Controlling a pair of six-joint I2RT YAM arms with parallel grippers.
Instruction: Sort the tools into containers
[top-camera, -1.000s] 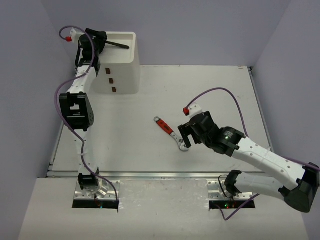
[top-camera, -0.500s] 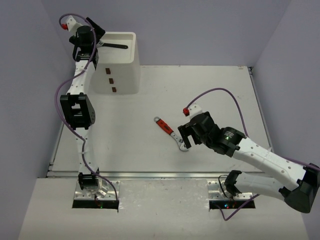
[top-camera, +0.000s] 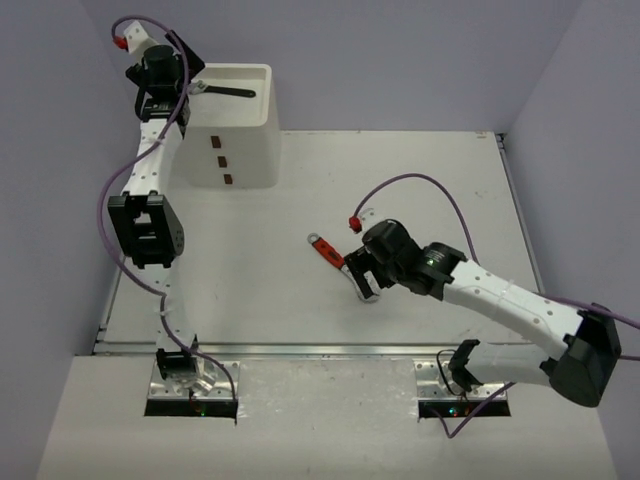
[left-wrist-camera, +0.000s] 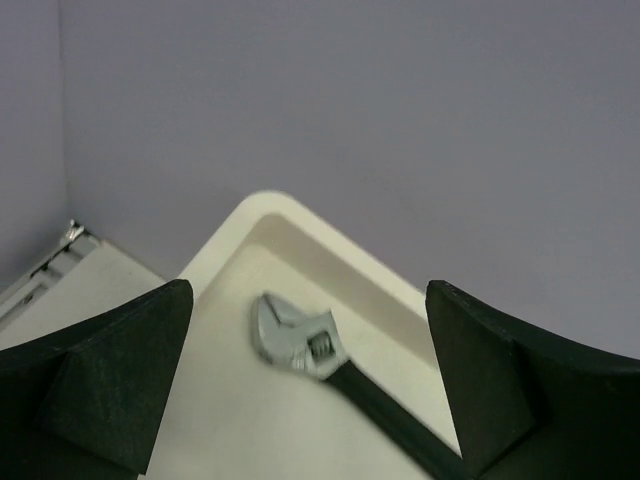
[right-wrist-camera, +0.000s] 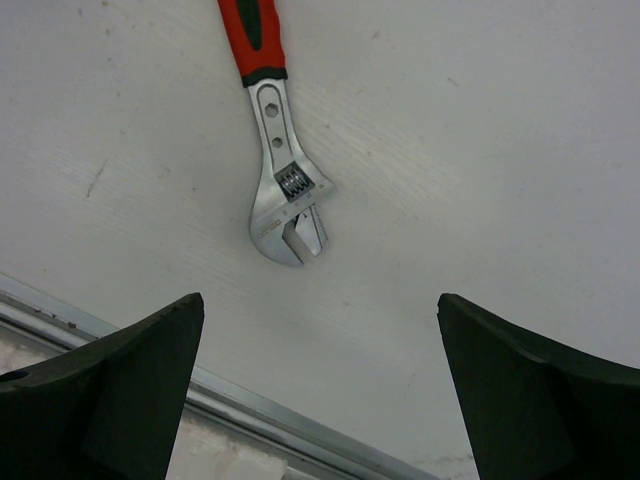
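The white box unit (top-camera: 245, 140) stands at the back left, and its top tray (top-camera: 267, 92) holds a black-handled adjustable wrench (top-camera: 228, 91). That wrench also shows in the left wrist view (left-wrist-camera: 300, 345), lying loose in the tray (left-wrist-camera: 290, 215). My left gripper (top-camera: 180, 90) is open and empty at the tray's left edge (left-wrist-camera: 305, 300). A red-handled adjustable wrench (top-camera: 328, 253) lies on the table in the middle. My right gripper (top-camera: 363, 277) is open and empty over its silver head (right-wrist-camera: 288, 215), with the jaws spread just short of the head (right-wrist-camera: 320, 305).
Three dark red-brown drawer handles (top-camera: 221, 160) face the front of the box unit. A metal rail (top-camera: 300, 348) runs along the table's near edge and shows in the right wrist view (right-wrist-camera: 250, 415). Purple cables loop over both arms. Walls close off the back and sides.
My left gripper has drawn back to the left, off the tray, and the black wrench stays in the tray. My right arm has shifted left, closer over the red wrench's head.
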